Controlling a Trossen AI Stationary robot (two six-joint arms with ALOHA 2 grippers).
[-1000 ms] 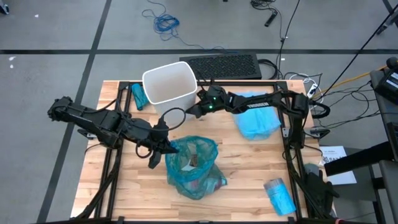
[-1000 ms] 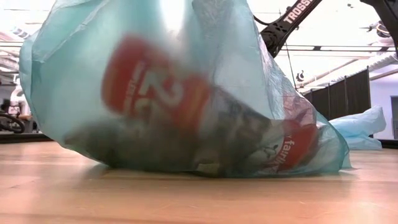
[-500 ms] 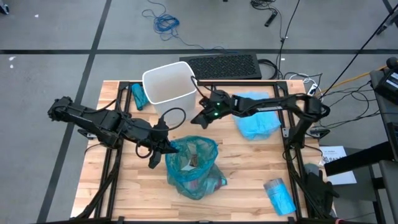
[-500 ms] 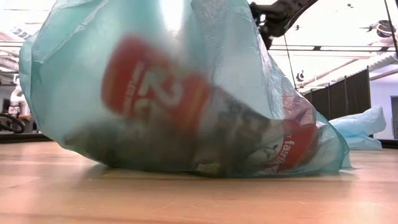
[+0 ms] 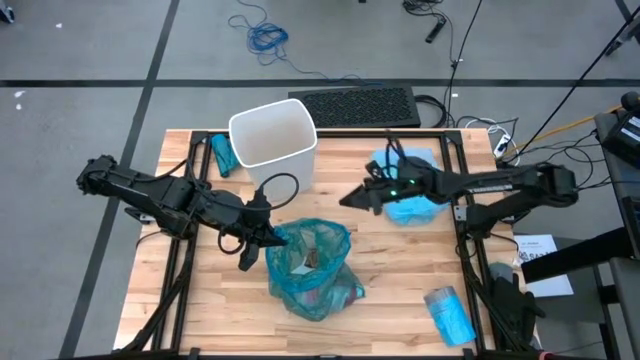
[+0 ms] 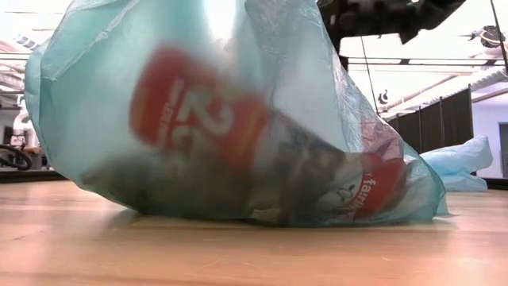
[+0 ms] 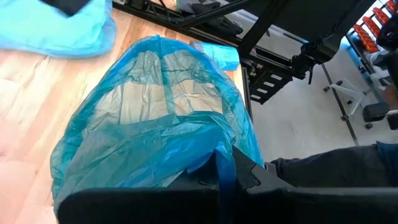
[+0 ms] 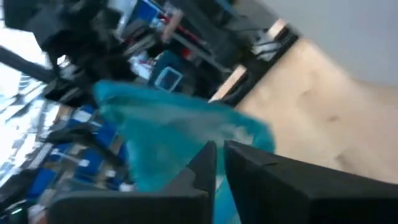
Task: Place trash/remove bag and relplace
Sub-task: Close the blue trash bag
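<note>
Left gripper (image 5: 268,238) clenched on rim of filled blue bag (image 5: 312,268), at bag's left side, near table (image 5: 400,300) middle. Trash (image 6: 198,119) inside bag; red-and-white label visible through plastic in low view. Right gripper (image 5: 347,198) in air right of white bin (image 5: 272,133), beside loose blue bag (image 5: 415,200); fingers (image 8: 205,163) nearly together, nothing between. Folded blue bag (image 5: 449,313) at near right corner.

You see two matte-black jointed arms, black cable loop on left arm (image 5: 275,183), small green light on right arm (image 5: 394,184).
</note>
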